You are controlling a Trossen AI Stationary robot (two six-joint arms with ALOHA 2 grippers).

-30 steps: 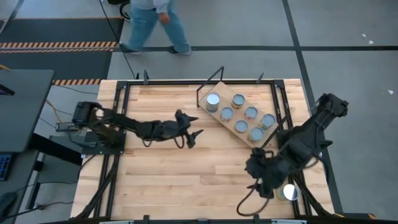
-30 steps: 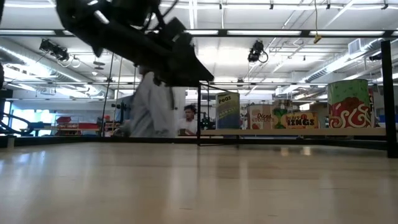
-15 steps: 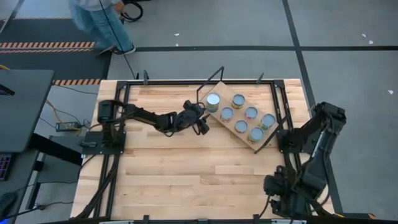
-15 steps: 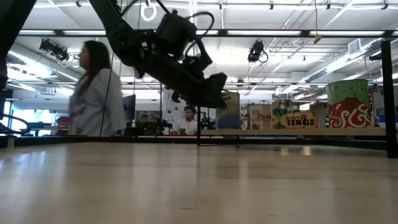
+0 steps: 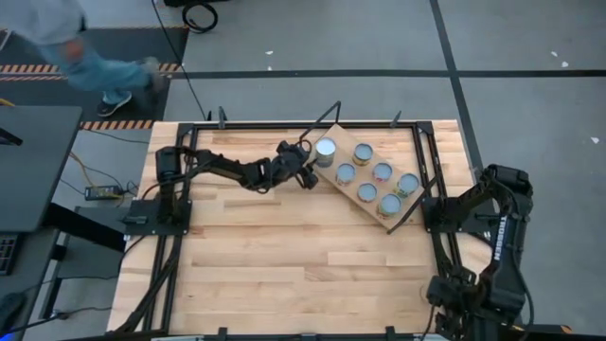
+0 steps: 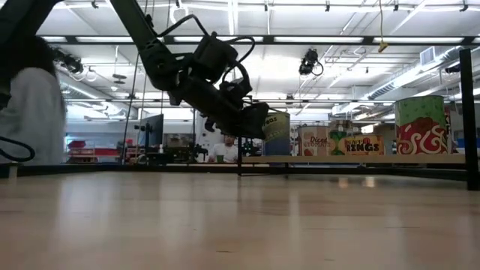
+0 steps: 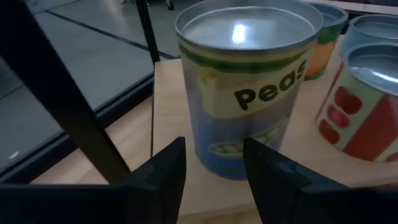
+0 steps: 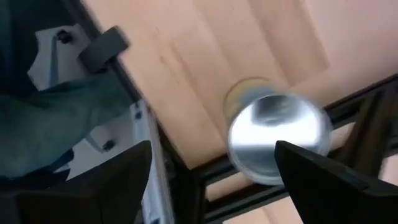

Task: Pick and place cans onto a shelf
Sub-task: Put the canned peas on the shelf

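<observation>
L gripper [image 5: 305,176] now nearer peas can [image 5: 325,152]

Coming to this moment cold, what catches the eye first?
The left gripper reaches across the table to the peas can at the near end of the shelf, jaws part open just short of it. Six more cans line that board, and the right gripper hangs over a lone can at the table's edge.

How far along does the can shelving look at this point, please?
Seven cans stand on the shelf. The left gripper, partly open, sits right beside the peas can at the shelf's end, not gripping it. One loose can is left, lying below the open right gripper near the table's edge.
</observation>
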